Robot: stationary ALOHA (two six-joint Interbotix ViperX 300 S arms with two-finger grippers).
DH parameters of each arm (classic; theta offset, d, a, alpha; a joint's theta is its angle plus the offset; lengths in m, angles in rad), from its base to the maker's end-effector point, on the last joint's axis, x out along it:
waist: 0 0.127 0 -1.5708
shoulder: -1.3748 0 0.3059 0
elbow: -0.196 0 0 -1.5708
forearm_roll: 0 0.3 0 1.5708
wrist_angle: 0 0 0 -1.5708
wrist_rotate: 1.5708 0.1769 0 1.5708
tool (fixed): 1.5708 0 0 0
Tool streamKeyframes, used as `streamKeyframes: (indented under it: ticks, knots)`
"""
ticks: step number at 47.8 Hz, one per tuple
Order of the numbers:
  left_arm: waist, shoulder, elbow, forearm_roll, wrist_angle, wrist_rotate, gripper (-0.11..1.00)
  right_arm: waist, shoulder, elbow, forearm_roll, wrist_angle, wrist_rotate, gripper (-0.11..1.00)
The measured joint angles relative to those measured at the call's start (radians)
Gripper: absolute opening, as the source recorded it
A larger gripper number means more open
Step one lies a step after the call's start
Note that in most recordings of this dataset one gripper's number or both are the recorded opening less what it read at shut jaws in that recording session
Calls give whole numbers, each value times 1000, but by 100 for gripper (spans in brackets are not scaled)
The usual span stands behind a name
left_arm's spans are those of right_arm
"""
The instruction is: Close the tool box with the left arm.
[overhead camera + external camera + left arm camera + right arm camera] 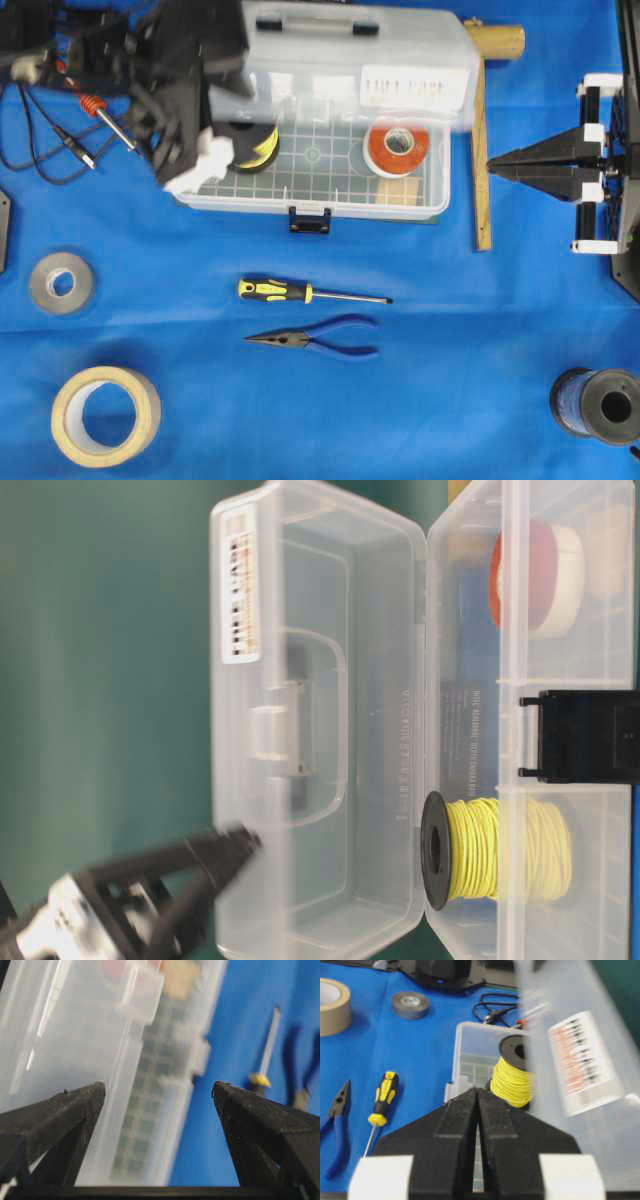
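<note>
Tool box (320,190) sits open; screwdriver (310,292), pliers (315,338) lie near.

My overhead cam looks straight down on the whole desk (200,400), far enough back to catch both arms. The table-level one sits low and close, turned sideways, so the tool box (330,730) fills nearly everything there. The left wrist cam looks out between the spread tips of the left end effector (159,1092), right up against the box wall, with the screwdriver (267,1055) blurred beyond. The right wrist cam looks over the pinched right end effector (477,1092) across the desk. All four views share the box; overhead and right wrist also share the yellow wire spool (512,1080).
</note>
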Motion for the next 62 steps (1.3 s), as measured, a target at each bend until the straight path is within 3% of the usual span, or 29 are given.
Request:
streamKeyframes:
  ticks: [16, 28, 41, 62]
  knots:
    - [-181, -132, 86, 0, -49, -100, 90, 0, 0, 0, 0, -2, 0, 0]
    - [-201, -325, 202, 11, -241, -81, 90, 0, -9, 0, 0, -2, 0, 0]
    - [-201, -589, 454, 14, -529, 2, 90, 0, -25, 0, 0, -2, 0, 0]
    - [-201, -900, 870, 11, -847, 3, 90, 0, -29, 0, 0, 0, 0, 0]
